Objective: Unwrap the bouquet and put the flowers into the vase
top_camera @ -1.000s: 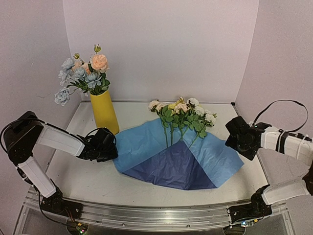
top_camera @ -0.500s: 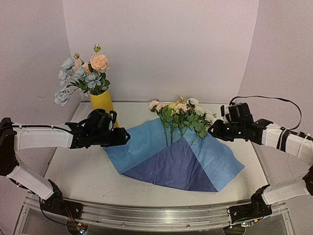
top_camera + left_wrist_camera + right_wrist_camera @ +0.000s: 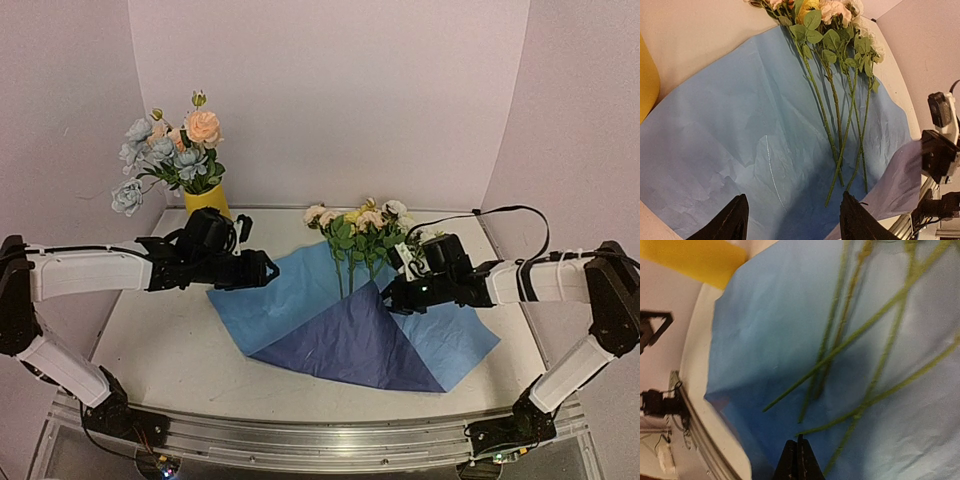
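Note:
The bouquet lies partly unwrapped. Its blue paper is spread flat on the table with a darker flap folded over in front. The flowers lie on the paper, heads toward the back wall and stems pointing forward. Behind my left arm stands the yellow vase, partly hidden. My left gripper hovers open over the paper's left part with nothing between its fingers. My right gripper is shut low over the paper. A stem end lies right at its tips, and I see nothing pinched.
Pale blue and peach blooms fill the vase's mouth. Walls close in the table at the back and both sides. A metal rail runs along the near edge. The right arm's cable loops above its wrist.
Both arms have swung inward from the table's sides over the paper. The left gripper has opened and the right has shut. The paper's left edge has shifted a little leftward.

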Controlling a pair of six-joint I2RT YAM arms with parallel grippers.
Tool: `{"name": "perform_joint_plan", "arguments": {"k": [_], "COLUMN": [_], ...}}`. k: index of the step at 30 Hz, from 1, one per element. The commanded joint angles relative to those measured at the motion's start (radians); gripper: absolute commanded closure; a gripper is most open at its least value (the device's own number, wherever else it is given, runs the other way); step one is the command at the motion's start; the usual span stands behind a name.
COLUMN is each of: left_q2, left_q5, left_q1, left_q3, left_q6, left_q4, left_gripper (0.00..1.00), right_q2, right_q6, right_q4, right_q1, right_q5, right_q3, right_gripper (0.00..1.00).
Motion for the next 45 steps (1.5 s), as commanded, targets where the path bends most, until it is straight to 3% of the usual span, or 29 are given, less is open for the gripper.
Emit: {"name": "perform_joint_plan", "arguments": {"k": [1,7,10,15,18,22,30,34,38,42,43,45], "left_q2": [0.040,0.107,0.160,0.203,0.229,0.242,0.179,0.170,0.184,0.245,0.269,0.299], "left_q5": [0.037,0.137,0.258,0.395,0.438,0.438,0.222,0.124,0.102,0.063,0.050,0.034], "left_q1": [0.006,0.005,0.004,-0.020,-0.089,-0.148,-0.149,-0.146,-0.148,-0.150,-0.153,-0.163], "left_q3": [0.060,0.106,0.130,0.145,0.154,0.136,0.084,0.081,0.099,0.141,0.154,0.184], "left_q6": [0.036,0.072,0.103,0.130,0.146,0.130,0.081,0.050,0.082,0.133,0.148,0.182], "left_q4": [-0.001,-0.001,-0.001,-0.001,-0.001,-0.001,-0.002,-0.001,0.012,0.034,0.050,0.069], "left_gripper": [0.36,0.37,0.38,0.39,0.40,0.42,0.40,0.39,0.39,0.41,0.41,0.42], "right_q2": [-0.066,-0.125,-0.185,-0.203,-0.179,-0.145,-0.042,-0.035,-0.146,-0.219,-0.228,-0.228], "right_q6": [0.001,0.045,0.064,0.022,-0.026,-0.018,0.168,0.186,0.209,0.205,0.191,0.172], "right_q4": [0.174,0.243,0.225,0.064,-0.068,-0.132,-0.105,-0.109,-0.160,-0.203,-0.203,-0.203], "right_q1": [0.119,0.302,0.388,0.445,0.448,0.497,0.688,0.692,0.669,0.464,0.392,0.304], "right_q5": [-0.219,-0.287,-0.280,-0.197,-0.132,-0.076,0.134,0.209,0.369,0.403,0.413,0.456], "right_q3": [-0.045,-0.087,-0.106,-0.090,-0.060,-0.067,-0.093,-0.088,-0.026,0.002,0.011,0.036], "right_gripper": [1.00,1.00,1.00,1.00,1.00,1.00,1.00,1.00,1.00,0.95,0.91,0.72]}}
